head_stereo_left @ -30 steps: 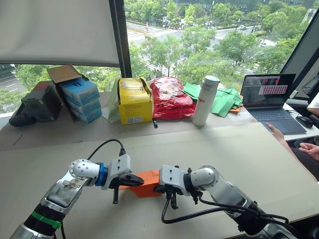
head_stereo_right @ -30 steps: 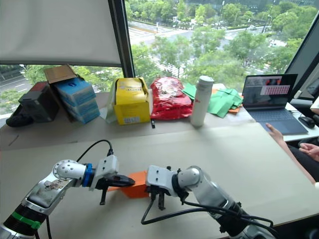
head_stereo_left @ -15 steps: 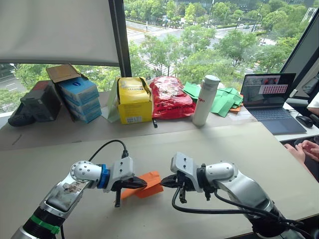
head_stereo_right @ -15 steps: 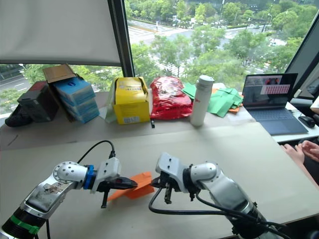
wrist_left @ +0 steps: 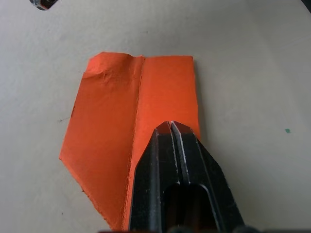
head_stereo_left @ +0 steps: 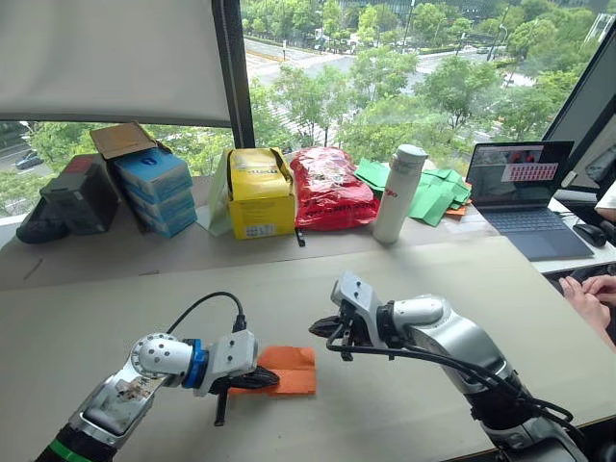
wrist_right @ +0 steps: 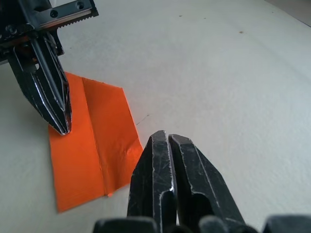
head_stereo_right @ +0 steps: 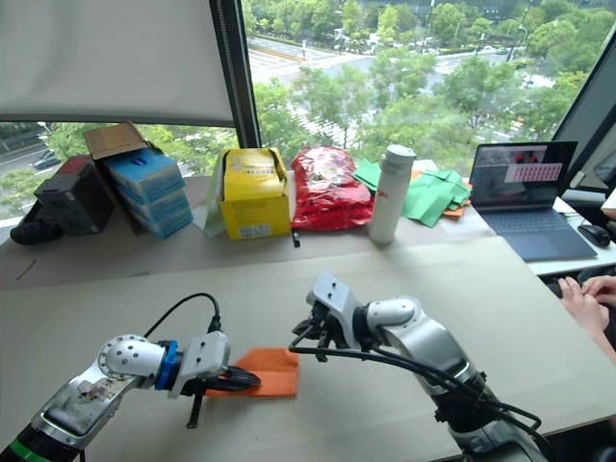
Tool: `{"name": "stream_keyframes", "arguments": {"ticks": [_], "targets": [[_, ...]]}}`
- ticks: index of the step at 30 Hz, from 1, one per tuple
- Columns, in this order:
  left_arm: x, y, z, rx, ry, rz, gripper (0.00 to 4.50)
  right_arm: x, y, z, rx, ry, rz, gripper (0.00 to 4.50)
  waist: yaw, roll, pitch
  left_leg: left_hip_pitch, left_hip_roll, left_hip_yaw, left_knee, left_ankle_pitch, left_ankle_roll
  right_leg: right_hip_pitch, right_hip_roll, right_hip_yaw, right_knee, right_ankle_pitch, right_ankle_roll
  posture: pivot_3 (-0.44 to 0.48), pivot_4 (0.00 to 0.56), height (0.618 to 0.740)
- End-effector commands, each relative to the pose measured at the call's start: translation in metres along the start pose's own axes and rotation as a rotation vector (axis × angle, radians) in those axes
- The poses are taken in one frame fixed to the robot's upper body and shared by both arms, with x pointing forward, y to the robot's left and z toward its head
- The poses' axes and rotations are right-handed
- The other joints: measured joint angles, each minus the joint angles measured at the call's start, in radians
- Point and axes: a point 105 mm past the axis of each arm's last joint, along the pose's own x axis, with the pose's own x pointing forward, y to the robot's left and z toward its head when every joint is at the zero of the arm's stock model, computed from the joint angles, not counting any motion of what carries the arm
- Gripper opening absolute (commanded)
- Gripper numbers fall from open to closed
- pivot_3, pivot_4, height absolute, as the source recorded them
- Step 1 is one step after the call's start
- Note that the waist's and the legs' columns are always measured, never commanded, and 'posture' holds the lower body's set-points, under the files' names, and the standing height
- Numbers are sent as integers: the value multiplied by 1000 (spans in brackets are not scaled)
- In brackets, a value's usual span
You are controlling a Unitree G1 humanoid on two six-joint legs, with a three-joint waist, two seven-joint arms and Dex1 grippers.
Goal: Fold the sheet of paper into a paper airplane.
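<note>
The sheet of paper (head_stereo_left: 287, 370) is bright orange, folded, and lies flat on the table with a crease down its middle (wrist_left: 140, 97). My left gripper (head_stereo_left: 268, 382) is shut, and its fingertips (wrist_left: 170, 127) rest on top of the paper near one edge. My right gripper (head_stereo_left: 320, 330) is also shut with nothing in it. It hovers a little above the table, just beyond the paper's far right corner. In the right wrist view the paper (wrist_right: 92, 145) lies past the shut fingers, with the left gripper (wrist_right: 63, 127) touching it.
Along the window stand blue boxes (head_stereo_left: 154, 189), a yellow box (head_stereo_left: 258, 197), a red plastic bag (head_stereo_left: 330, 188), a white bottle (head_stereo_left: 397, 192), green papers (head_stereo_left: 428, 192) and a laptop (head_stereo_left: 520, 192). A person's hand (head_stereo_left: 589, 296) rests at the table's right edge.
The paper was held up, tilted, between both grippers; now it lies flat. The right gripper has drawn back and up to the right. The left gripper has lowered with the paper.
</note>
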Motion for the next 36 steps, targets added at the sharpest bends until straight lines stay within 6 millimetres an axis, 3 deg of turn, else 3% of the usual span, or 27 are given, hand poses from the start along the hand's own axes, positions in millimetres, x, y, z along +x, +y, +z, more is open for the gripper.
{"name": "stream_keyframes", "arguments": {"ticks": [1,9,20,27,28,36], "targets": [[-1,-8,-11,49,31,-15,0,1,3,11,-23,-47,20,1475,0,0,0,0,0,0,0,0,0,0,0,0,0,0,0,0,150,740],[6,-20,-41,28,32,-5,0,9,15,5,37,-75,96,4255,-1,1,0,4,1,0,-1,-2,3,4,-1,0,0,0,0,0,150,740],[4,-32,-55,25,43,-8,0,28,20,-34,133,-7,156,4255,-8,5,-3,8,1,0,-1,-2,4,6,-1,0,0,0,0,0,150,740],[-2,-30,-64,16,49,1,0,29,28,-28,198,-54,213,4255,-11,8,-5,9,2,0,-2,-2,3,7,0,0,1,0,0,0,150,740],[-2,-28,-66,14,51,2,0,29,28,-28,197,-54,213,3735,-11,8,-5,9,2,0,-2,-2,3,7,0,0,1,0,0,0,150,740],[-6,-25,-76,4,56,2,0,28,28,-22,224,-90,205,1023,-11,9,-6,10,2,0,-2,-1,2,7,0,0,2,0,0,0,150,740]]}}
